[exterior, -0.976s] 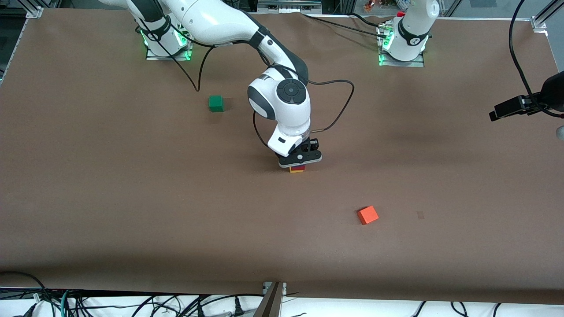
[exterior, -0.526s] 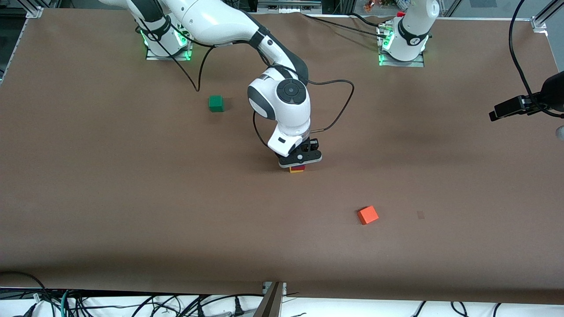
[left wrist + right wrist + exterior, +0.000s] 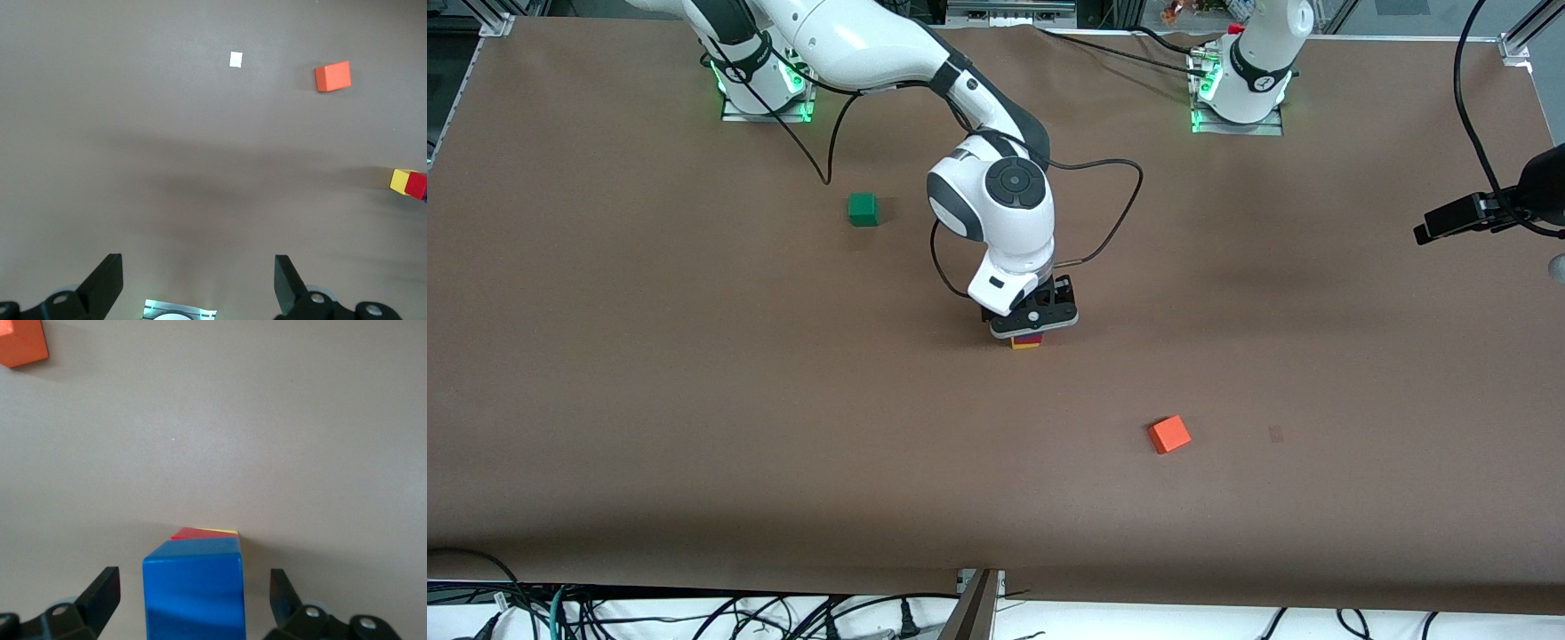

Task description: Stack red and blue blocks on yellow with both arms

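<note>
blue cube on top of the stack, right pincer spread around it

the small matte yellow cube (image 3: 1025, 344) sits mid-desk with the deep red matte cube (image 3: 1031, 339) on it and the bright blue matte cube (image 3: 193, 590) on top. the right gripper (image 3: 193, 607) is over the stack, fingers (image 3: 100, 590) apart on either side of the blue one, not touching it. the left gripper (image 3: 198, 283) waits, released, by the desk's edge at the left arm's end. a lighter orange cube (image 3: 1168, 435) lies nearer the camera-side edge, and a green cube (image 3: 862, 209) lies toward the right arm's base.

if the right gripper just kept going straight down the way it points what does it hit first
Most likely the blue block: it sits between the open fingers of the right gripper, topping the red block and yellow block.
</note>
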Robot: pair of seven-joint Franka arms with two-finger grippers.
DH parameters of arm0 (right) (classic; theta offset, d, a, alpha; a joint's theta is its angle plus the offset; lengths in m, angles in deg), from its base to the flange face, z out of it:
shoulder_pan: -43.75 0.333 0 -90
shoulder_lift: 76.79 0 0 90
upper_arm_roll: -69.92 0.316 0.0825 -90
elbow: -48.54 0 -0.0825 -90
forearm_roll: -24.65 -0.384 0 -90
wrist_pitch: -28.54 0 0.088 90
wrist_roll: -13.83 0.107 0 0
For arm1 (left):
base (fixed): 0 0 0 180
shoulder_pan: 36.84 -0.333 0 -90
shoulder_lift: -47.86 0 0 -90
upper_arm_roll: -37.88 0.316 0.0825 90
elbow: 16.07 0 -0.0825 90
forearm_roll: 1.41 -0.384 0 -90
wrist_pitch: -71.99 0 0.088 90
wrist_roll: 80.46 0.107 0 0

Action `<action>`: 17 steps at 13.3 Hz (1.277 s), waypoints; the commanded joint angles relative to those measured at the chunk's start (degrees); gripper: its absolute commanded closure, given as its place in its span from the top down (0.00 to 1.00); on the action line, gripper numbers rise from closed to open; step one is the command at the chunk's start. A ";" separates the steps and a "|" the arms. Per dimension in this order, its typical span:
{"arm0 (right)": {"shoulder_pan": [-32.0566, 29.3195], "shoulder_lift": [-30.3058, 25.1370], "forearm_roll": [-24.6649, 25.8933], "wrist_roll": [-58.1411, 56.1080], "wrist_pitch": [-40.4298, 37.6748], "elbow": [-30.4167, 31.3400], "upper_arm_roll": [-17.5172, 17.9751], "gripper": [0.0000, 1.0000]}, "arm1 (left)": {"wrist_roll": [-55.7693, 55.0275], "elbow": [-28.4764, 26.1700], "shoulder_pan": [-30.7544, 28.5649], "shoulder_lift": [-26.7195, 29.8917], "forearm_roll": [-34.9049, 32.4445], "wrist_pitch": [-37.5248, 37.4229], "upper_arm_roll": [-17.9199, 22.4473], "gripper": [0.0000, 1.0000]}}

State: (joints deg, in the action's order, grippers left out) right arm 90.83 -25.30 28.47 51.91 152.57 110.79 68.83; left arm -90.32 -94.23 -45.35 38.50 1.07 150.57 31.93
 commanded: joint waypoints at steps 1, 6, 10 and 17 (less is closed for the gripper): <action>-0.84 -1.91 0.22 -0.55 -3.70 -1.16 0.39 0.99 | 0.72 0.20 0.25 0.22 -0.11 0.08 0.14 1.00; -6.11 -10.52 -1.00 -1.07 -15.28 -0.64 0.21 1.00 | 0.72 0.20 0.25 0.14 -0.11 0.08 0.14 1.00; -13.05 -15.53 -7.94 -2.04 -26.61 -0.46 0.12 1.00 | 0.72 0.20 0.25 0.22 -0.20 0.08 0.14 1.00; -14.38 -32.73 -8.22 -4.59 -27.54 20.58 -5.50 1.00 | 0.72 0.20 0.25 0.14 -0.11 0.08 0.14 1.00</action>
State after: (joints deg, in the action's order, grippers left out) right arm 76.06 -48.12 21.13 48.10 120.90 117.33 65.10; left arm -90.32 -94.23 -45.33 38.49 1.07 150.57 31.93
